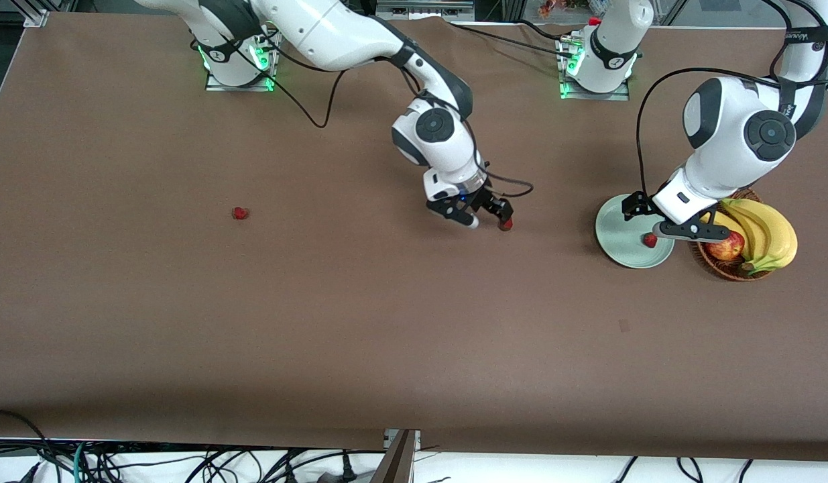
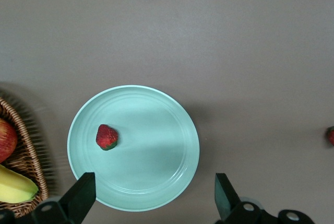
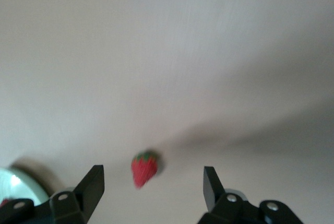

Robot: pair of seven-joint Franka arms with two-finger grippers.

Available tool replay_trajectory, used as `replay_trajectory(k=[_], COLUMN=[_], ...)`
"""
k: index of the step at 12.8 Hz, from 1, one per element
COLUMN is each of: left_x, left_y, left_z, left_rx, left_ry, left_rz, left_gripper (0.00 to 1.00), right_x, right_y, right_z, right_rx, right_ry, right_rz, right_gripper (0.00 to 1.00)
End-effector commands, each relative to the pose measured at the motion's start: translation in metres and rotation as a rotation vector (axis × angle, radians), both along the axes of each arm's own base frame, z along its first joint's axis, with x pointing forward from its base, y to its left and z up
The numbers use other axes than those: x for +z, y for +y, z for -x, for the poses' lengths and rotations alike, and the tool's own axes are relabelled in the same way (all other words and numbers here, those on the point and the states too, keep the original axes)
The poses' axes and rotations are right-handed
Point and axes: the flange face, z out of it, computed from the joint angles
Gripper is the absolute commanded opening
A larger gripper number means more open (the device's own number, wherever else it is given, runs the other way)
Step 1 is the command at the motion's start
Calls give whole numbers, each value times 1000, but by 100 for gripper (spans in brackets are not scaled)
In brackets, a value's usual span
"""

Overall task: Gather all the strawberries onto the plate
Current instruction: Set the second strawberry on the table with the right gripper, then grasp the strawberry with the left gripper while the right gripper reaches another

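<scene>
Right pincer (image 1: pixel 489 218) wide open — strawberry (image 3: pixel 144 168) unheld.

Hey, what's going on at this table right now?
Two robot arms are gathering strawberries onto a mint-green plate. One strawberry already lies on it, with the left gripper open above the plate. The right gripper is open over mid-table, with a second strawberry loose between its fingers. A third strawberry lies untouched toward the right arm's end. A fruit basket sits beside the plate.
</scene>
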Motion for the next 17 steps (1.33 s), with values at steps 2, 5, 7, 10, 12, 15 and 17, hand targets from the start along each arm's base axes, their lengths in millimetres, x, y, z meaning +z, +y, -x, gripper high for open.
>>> replay_trajectory(k=[2, 5, 7, 10, 12, 15, 17], left_x=[-8, -28, -45, -82, -115, -150, -160], left_y=[-54, -135, -177, -222, -240, -250, -251], left_z=[-1, 8, 20, 38, 48, 58, 62], left_rx=[45, 133, 158, 196, 252, 271, 268], left_ry=[-1, -22, -14, -16, -31, -31, -17], left_rz=[23, 43, 59, 41, 3, -19, -15], left_gripper=[100, 100, 100, 100, 100, 100, 100], right_x=[55, 56, 41, 24, 12, -27, -35], right_y=[-107, -228, -294, -383, -424, -484, -506], right_z=[-64, -121, -136, -135, -111, -51, -29], right_rx=[203, 376, 456, 572, 585, 594, 594], right_ry=[100, 155, 171, 200, 206, 141, 148], right_rz=[191, 296, 353, 391, 390, 388, 383], right_gripper=[85, 85, 85, 85, 85, 85, 85])
